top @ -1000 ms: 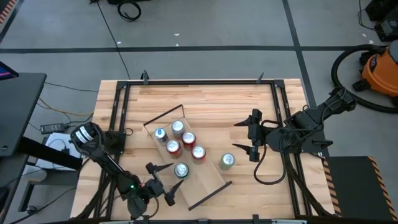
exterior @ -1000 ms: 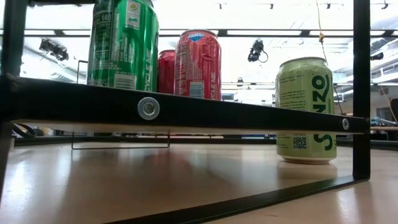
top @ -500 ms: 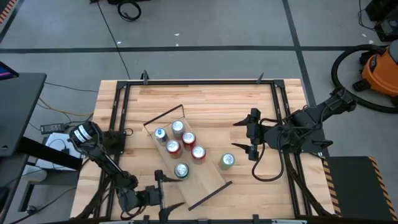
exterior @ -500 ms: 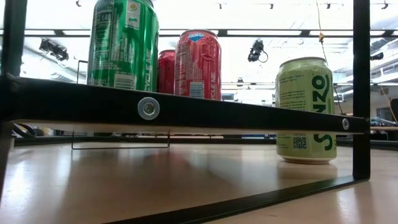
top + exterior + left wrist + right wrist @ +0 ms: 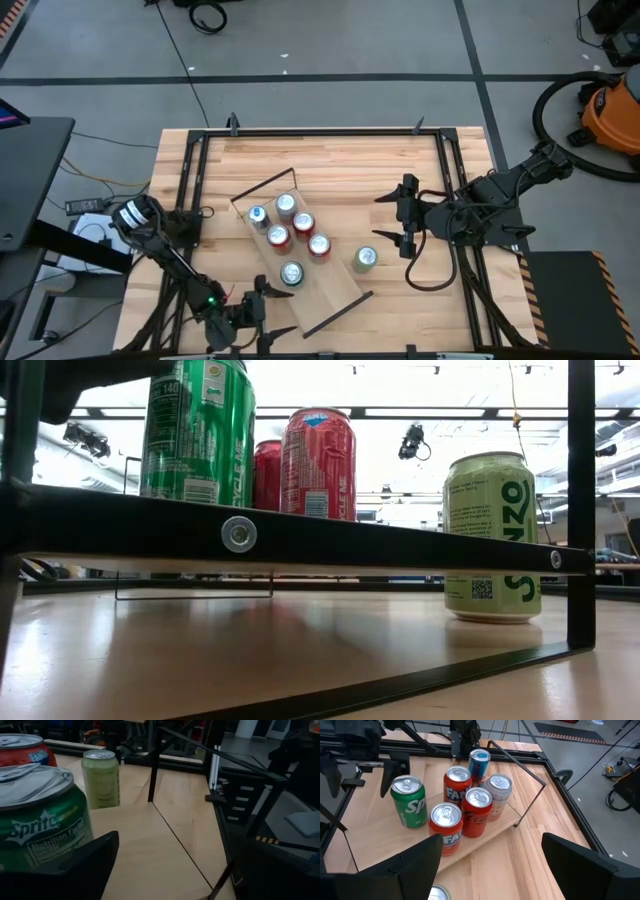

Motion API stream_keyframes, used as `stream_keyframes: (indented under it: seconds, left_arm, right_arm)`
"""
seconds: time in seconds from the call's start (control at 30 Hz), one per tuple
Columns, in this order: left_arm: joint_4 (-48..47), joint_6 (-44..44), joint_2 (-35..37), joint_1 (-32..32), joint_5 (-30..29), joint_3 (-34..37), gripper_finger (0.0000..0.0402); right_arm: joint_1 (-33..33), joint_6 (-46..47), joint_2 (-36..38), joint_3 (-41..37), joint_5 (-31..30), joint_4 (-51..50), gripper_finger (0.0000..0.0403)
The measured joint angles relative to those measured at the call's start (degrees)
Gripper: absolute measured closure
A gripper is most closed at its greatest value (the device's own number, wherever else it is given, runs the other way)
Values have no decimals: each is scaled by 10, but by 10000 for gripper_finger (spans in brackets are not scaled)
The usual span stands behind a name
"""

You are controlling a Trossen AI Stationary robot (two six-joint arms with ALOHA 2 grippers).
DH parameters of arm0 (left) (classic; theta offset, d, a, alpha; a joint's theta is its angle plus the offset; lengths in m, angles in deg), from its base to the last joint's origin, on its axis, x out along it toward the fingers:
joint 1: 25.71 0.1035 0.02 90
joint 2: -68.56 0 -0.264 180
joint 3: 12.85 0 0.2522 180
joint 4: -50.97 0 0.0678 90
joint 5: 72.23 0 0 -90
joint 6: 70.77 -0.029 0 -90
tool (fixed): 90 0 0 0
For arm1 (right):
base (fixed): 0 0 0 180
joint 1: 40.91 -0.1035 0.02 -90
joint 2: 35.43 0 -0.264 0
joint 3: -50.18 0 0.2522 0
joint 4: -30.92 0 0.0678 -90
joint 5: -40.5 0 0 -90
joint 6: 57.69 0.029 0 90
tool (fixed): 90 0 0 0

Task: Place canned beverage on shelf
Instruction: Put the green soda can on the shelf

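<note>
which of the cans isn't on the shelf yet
The pale green can. It stands on the tabletop just off the shelf, toward the right gripper. The other six, including the Sprite can, stand on the plank.

— On the shelf?
— Six cans clustered, Sprite can nearest the front edge of the worktop.
— Off it?
— One can on the worktop, just beside the shelf's right side.
— And the hands?
— Left hand just in front of the Sprite can; right hand behind and right of the lone can, apart.
</note>
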Motion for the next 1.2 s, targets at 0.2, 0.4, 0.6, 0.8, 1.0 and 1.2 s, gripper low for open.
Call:
stream_keyframes:
  seconds: [0.2,0.4,0.6,0.8,1.0,1.2]
  left_arm:
    - [-5,1,0,8,3,0,72]
    - [-29,58,-7,22,15,0,122]
    - [-33,75,-29,38,18,0,148]
    - [-28,78,-32,40,7,0,176]
    - [-25,60,-32,32,-45,0,203]
    - [-25,60,-32,34,-66,0,214]
  right_arm:
    - [0,0,0,0,0,0,51]
    - [0,0,0,0,11,0,51]
    - [0,0,0,0,11,1,51]
    - [0,2,0,0,13,1,51]
    - [0,3,0,0,14,1,51]
    - [0,6,0,0,14,1,51]
